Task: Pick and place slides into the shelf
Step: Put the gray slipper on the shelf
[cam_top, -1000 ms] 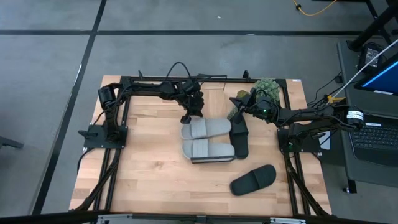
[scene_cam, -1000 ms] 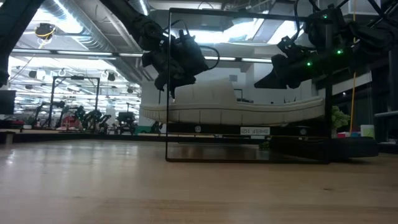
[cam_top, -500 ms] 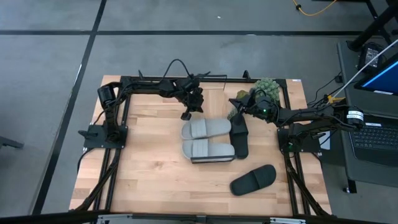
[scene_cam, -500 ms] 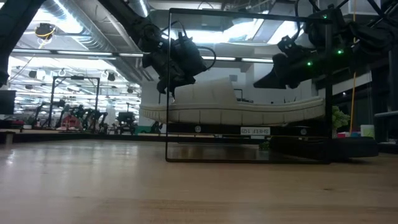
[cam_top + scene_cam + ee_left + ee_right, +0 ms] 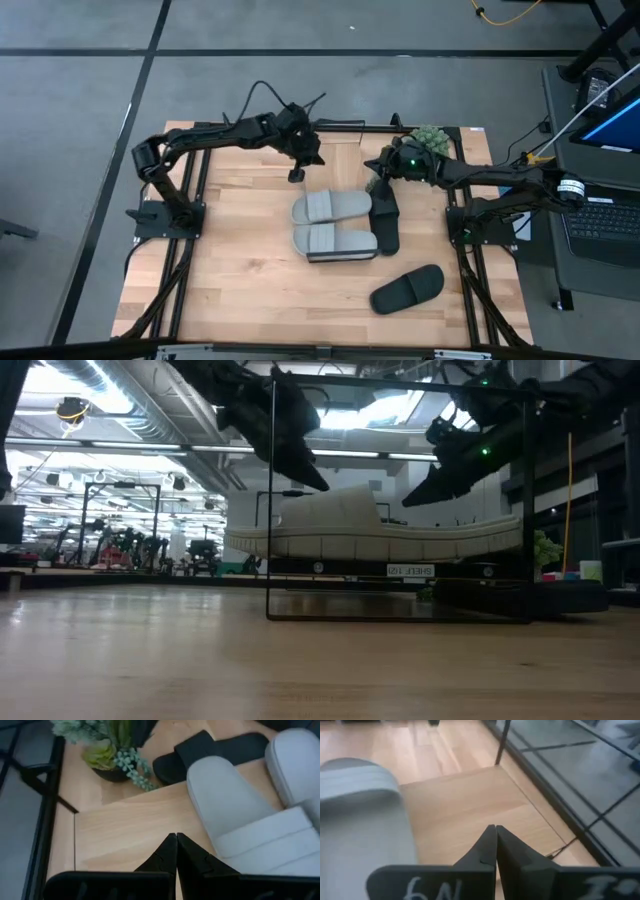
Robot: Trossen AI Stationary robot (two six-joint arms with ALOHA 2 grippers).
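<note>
Two light grey slides (image 5: 335, 223) lie side by side, soles down, on the shelf's light wood plank (image 5: 335, 172). A black slide (image 5: 386, 226) lies right beside them on their right. The other black slide (image 5: 407, 288) rests on the table nearer the near right corner. My left gripper (image 5: 296, 174) hovers shut above the plank's far part, just beyond the grey slides (image 5: 235, 795). My right gripper (image 5: 373, 182) hovers shut over the plank's far right corner (image 5: 495, 770), above the black slide's far end. Both hang high in the low view, left (image 5: 315, 482) and right (image 5: 410, 500).
A green potted plant (image 5: 425, 140) stands at the table's far right corner, close behind my right wrist (image 5: 107, 750). A black frame (image 5: 200, 130) rims the table. Bare wood (image 5: 240, 270) lies left of and in front of the shelf.
My shut left gripper has risen from just above the slides. My left gripper has drawn back toward the far edge while its arm has lifted. My right wrist has turned slightly. The slides have stayed where they were.
</note>
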